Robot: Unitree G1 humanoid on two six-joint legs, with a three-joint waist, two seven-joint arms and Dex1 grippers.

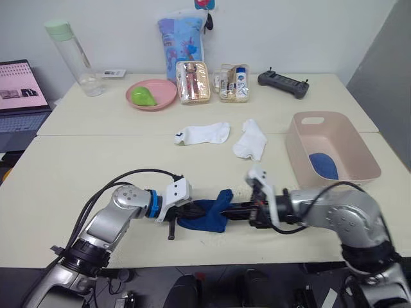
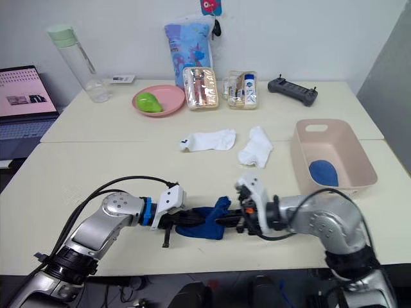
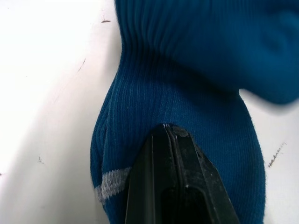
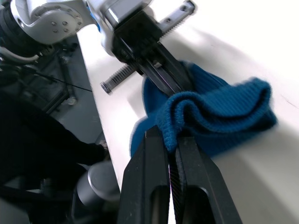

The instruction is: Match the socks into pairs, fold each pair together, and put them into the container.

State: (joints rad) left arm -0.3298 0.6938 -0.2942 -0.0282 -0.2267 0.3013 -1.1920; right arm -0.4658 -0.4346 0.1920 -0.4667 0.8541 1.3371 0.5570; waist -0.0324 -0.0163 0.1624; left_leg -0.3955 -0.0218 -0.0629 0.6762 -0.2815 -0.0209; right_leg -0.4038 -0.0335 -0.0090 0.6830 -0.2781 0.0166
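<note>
Blue sock (image 1: 207,215) pinched between both grippers' fingers

I'm counting two white socks (image 1: 203,134) (image 1: 250,140) lying mid-table — one blue sock (image 1: 207,214) bunching near me, another blue sock (image 1: 323,165) sitting in the one pink container (image 1: 354,142) on the right.

Silver arms, blue left wrist ring, black cables

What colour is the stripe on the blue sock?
Grey stripe; the left wrist view shows it best.
</note>
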